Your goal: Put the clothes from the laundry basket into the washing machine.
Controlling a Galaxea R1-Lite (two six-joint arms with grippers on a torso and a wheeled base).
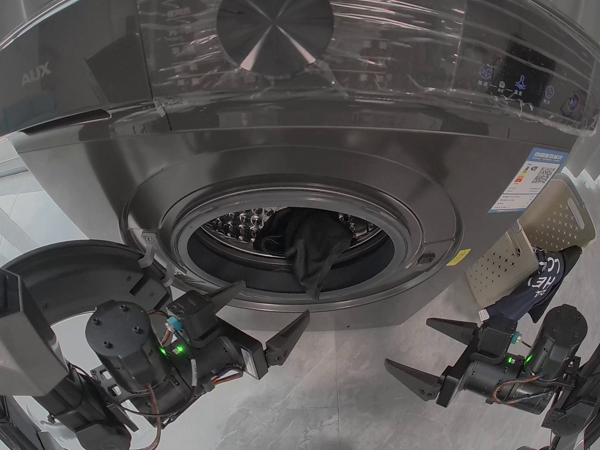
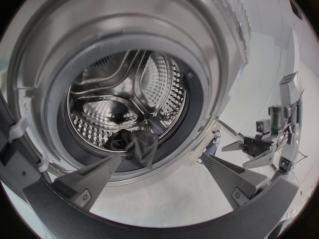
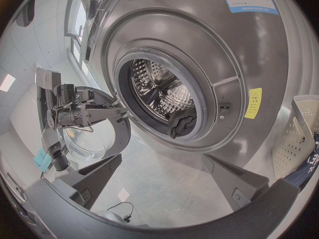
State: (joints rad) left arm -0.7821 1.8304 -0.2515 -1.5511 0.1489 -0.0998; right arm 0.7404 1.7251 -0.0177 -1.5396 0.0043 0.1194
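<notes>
We see black garment [image 1: 309, 245] draped over rim of washing machine [image 1: 375, 157] | our left gripper [image 1: 274, 299] spread, empty | right gripper [image 1: 407, 342] likewise

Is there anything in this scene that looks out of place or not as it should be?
Yes. The black garment is only partly in the washing machine: one end hangs out over the lower rim of the door opening, where a closing door might catch it. A dark blue garment droops over the edge of the laundry basket.
</notes>
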